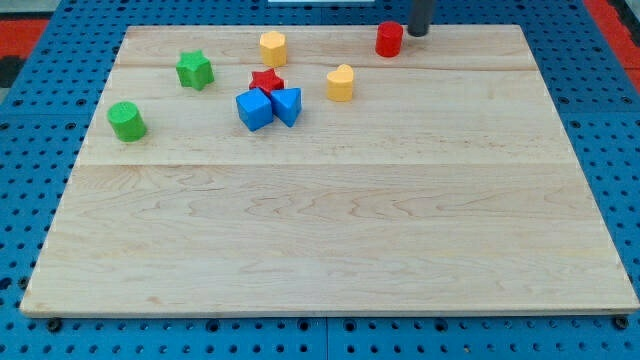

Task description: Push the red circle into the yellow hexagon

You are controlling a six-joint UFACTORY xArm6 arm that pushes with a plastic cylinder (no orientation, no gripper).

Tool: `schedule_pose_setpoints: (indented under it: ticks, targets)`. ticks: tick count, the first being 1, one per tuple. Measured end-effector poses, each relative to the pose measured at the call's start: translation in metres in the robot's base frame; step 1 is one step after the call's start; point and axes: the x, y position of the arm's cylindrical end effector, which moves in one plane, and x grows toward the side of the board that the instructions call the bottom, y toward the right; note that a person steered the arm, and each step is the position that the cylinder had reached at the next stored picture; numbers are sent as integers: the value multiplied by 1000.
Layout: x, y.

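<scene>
A pale wooden board (330, 230) lies on a blue pegboard. The red circle (389, 39) sits near its top edge; my tip (417, 33) stands just to the circle's right (a bare rod, no pincer, holding nothing), seemingly placed to shove it leftward. The yellow hexagon (273, 47) waits well left of the circle. No writing is visible.

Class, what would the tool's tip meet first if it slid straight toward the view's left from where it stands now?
The tip sits just right of the red round block, so it would likely meet that first. Further along that line stands the yellow hexagon block. Whether tip and red block already touch is unclear.
</scene>
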Motion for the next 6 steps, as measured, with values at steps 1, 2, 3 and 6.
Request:
schedule_pose_setpoints:
  ticks: [1,2,3,6]
  targets:
    - [27,-45]
    - [36,-16]
    - [47,-46]
    - [79,-30]
